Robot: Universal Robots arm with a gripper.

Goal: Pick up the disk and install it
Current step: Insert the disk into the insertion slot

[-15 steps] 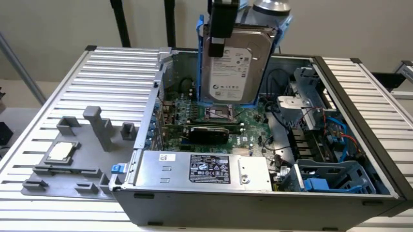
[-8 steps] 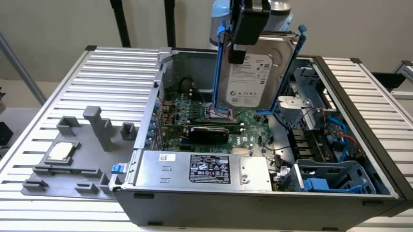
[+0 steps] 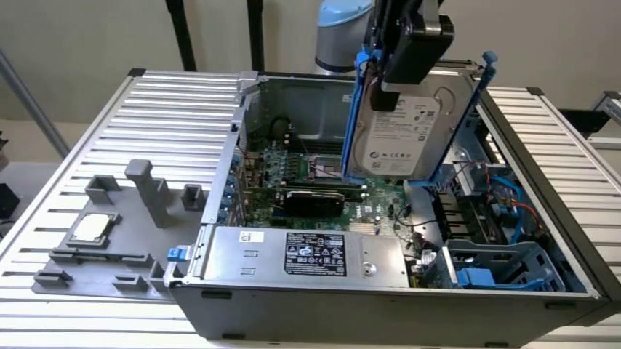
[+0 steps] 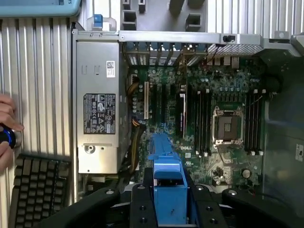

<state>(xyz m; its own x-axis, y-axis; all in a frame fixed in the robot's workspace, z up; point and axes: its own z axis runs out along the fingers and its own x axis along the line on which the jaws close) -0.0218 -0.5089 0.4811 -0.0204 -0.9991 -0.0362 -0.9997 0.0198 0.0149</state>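
The disk [image 3: 396, 138], a silver-grey hard drive with a white label and blue carrier rails, hangs upright and slightly tilted above the open computer case [image 3: 321, 305]. My gripper [image 3: 390, 91] is shut on its upper edge, clamping it from above. In the wrist view the blue carrier rail [image 4: 166, 183] sticks out between my black fingers [image 4: 137, 206], and my gripper [image 4: 167, 205] looks straight down on the motherboard [image 4: 213, 118]. The disk is clear of the case floor and touches nothing else.
A blue plastic drive cage [image 3: 499, 270] sits in the case's near corner on the exterior view's right. The power supply [image 3: 305, 253] lies along the front. A grey fixture [image 3: 97, 262] holds a small silver chip [image 3: 89, 227]. A person's hand [image 4: 4, 126] and a keyboard [image 4: 33, 190] lie beside the case.
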